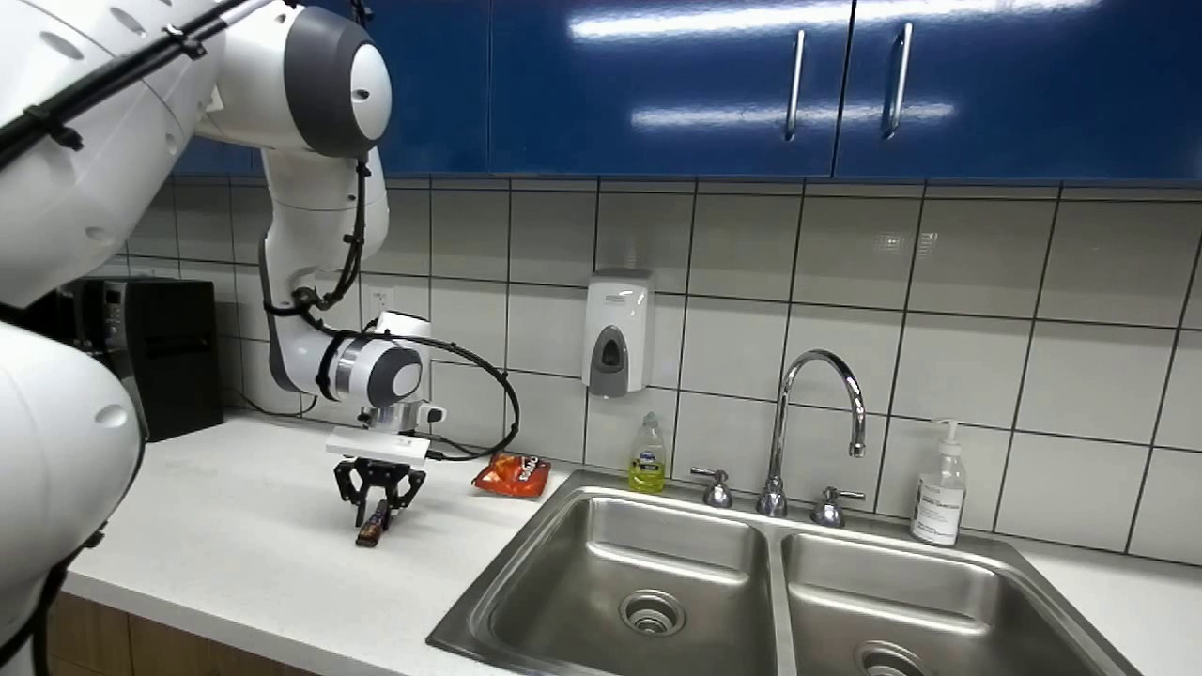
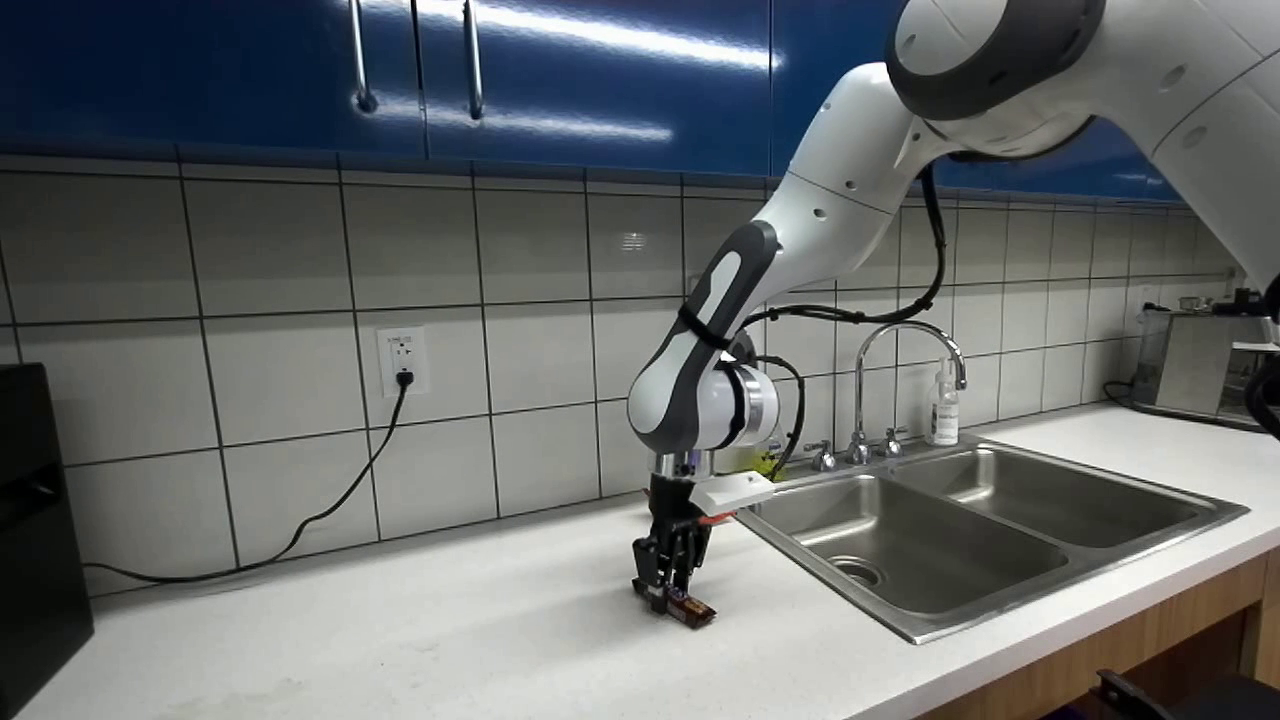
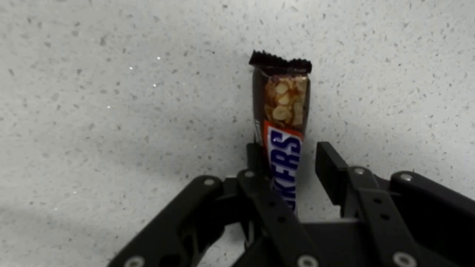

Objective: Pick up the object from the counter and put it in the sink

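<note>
My parted fingers (image 3: 330,174) straddled the chocolate bar (image 3: 284,100) on the bench (image 1: 235,526); gripping, then reaching the sink (image 1: 573,601), seemed ahead.

“KERS” — on candy bar (image 3: 284,128)

The arm (image 2: 830,210) bends downward; the tool (image 3: 292,165) points down; its 2 fingers (image 3: 329,172) stand apart.

It's a kitchen, blue cabinets (image 1: 657,75) gleaming overhead, tiled wall (image 1: 554,324) on the far side, double steel sink (image 1: 780,591), chrome faucet (image 1: 778,446) arching over, white counter (image 1: 235,526) stretching left.
</note>
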